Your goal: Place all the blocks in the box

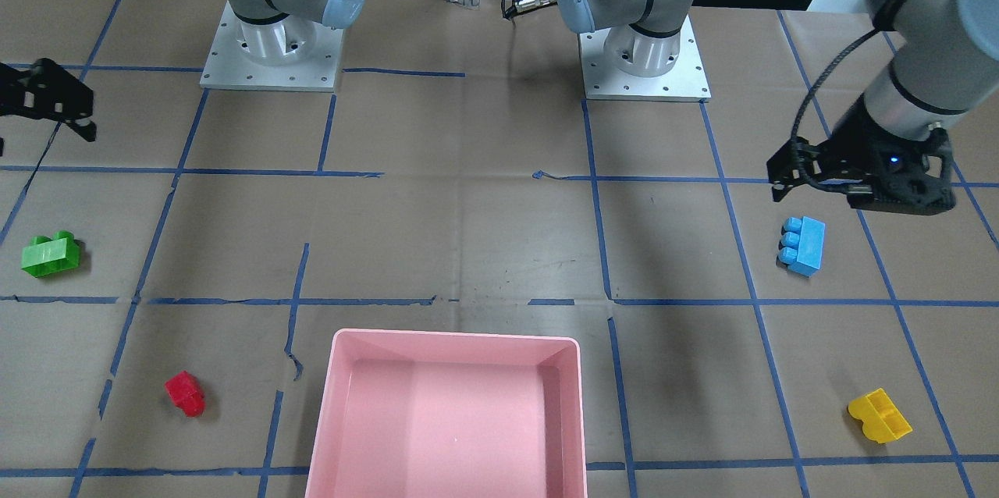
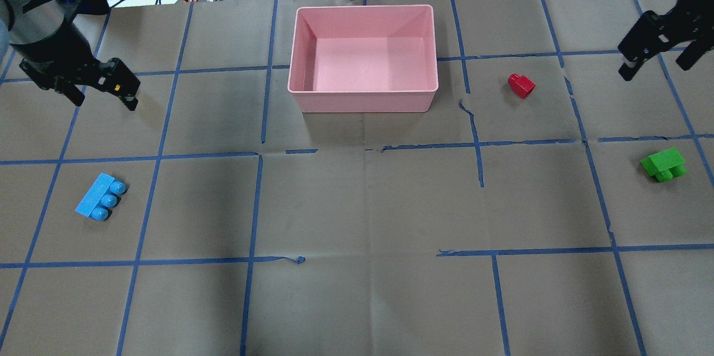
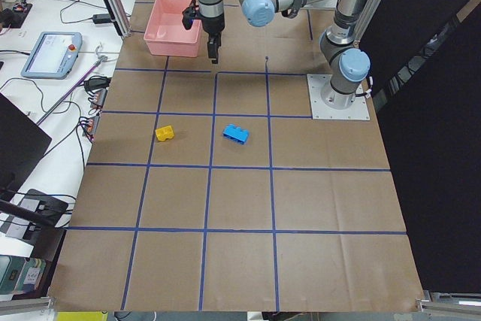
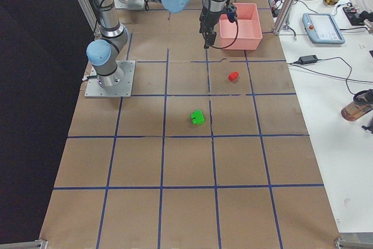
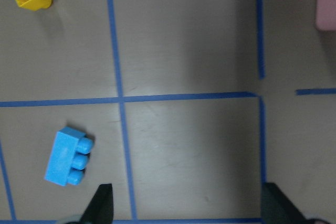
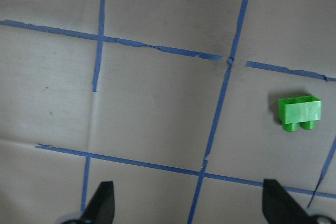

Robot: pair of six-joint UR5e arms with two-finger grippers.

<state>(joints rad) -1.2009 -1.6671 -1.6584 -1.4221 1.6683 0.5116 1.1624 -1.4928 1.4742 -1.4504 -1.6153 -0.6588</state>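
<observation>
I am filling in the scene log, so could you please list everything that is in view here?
box: one, pink, empty, far middle of the table
light blue block: one, robot's left side
yellow block: one, left side, farther out than the light blue block
green block: one, robot's right side
red block: one, right side, near the box
table: one, brown paper with a blue tape grid
teach pendants: two, grey, on the white bench beyond the table
left jaws: one pair, black, open, above the table near the light blue block
right jaws: one pair, black, open, above the table's right side
</observation>
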